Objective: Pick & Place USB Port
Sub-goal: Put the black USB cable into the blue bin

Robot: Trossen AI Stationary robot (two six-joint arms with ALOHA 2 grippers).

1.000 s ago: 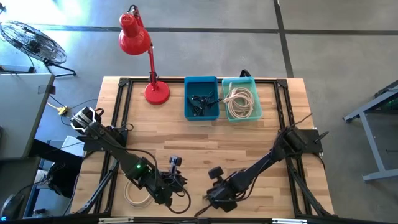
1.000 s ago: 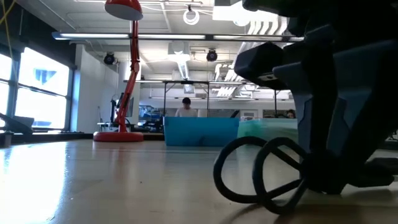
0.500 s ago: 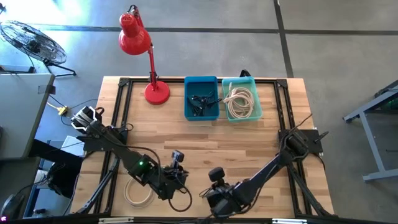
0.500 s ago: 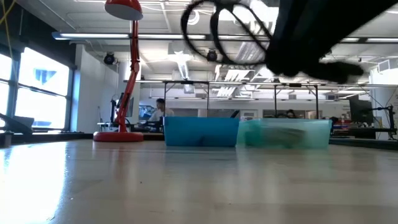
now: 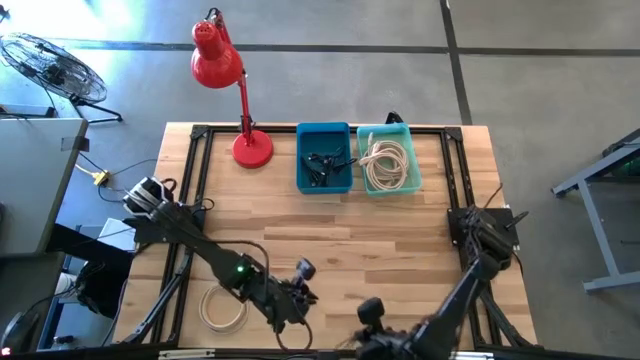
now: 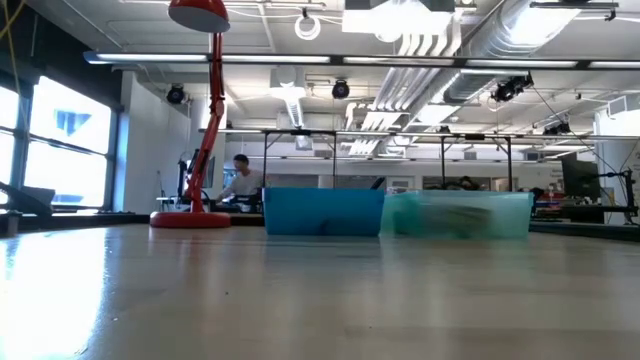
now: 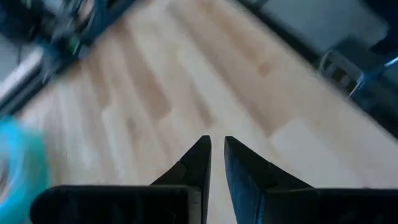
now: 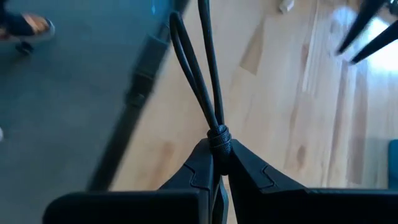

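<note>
- i'm holding the black cable (image 8: 208, 93) in the right gripper (image 8: 217, 163), jaws pinched on its knot, at the bottom centre of the high view.
- its loop is running straight out ahead of the fingers.
- the blue bin (image 5: 324, 157) is lying far up the frame.
- the left gripper (image 7: 216, 163) is hovering nearly shut, empty.

We find the overhead view evenly and brightly lit, with soft, short shadows under the arms on the worktop (image 5: 330, 225). The floor there shows a pale sheen at upper left, near the fan (image 5: 52, 66). In the low view, ceiling lights (image 6: 420, 18) and the windows (image 6: 50, 125) at the left burn out to white; the near worktop surface is out of focus and carries a broad reflected glare. The left wrist view is heavily motion-blurred, the wood grain smeared. The right wrist view is sharper close in, with a washed-out bright patch at one corner.
</note>
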